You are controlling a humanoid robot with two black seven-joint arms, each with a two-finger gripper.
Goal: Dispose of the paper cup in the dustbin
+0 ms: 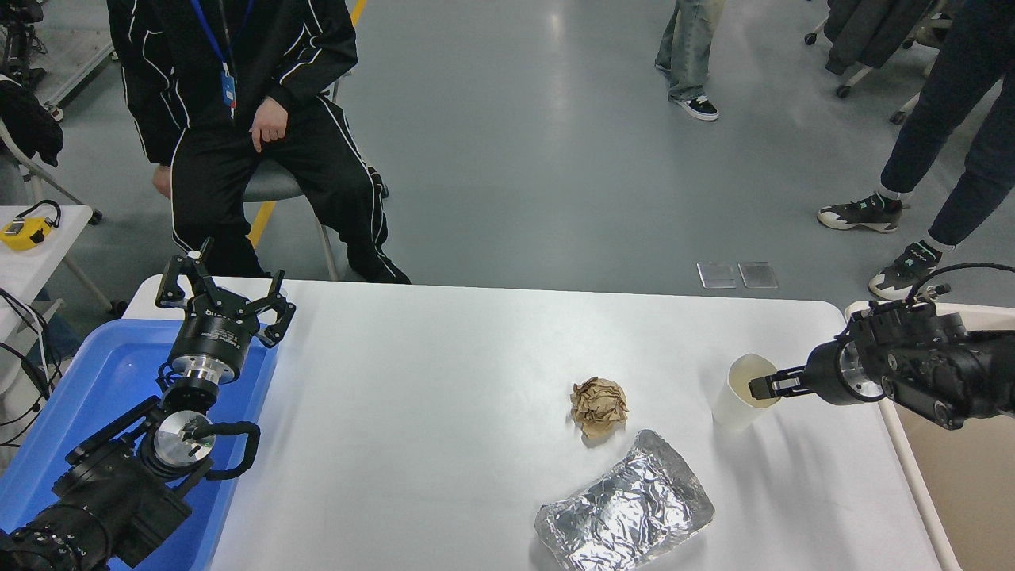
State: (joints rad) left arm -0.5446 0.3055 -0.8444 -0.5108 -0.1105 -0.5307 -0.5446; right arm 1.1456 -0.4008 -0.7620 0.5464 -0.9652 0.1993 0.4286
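The paper cup (733, 408) is white with a cream inside and stands upright on the white table (444, 357), right of the middle. My right gripper (763, 387) comes in from the right edge, and its tip sits at the cup's rolled rim, over the right part of the opening. I see it from above at a slant. The beige dustbin (963, 476) stands off the table's right edge, and only its rim and tan inside show. My left gripper (224, 295) is parked at the lower left, open and empty.
A crumpled brown paper ball (599, 406) lies left of the cup. A silver foil packet (626, 503) lies in front of it. A blue tub (95, 412) sits under my left arm. A person (246, 135) sits at the far left, and others stand at the far right.
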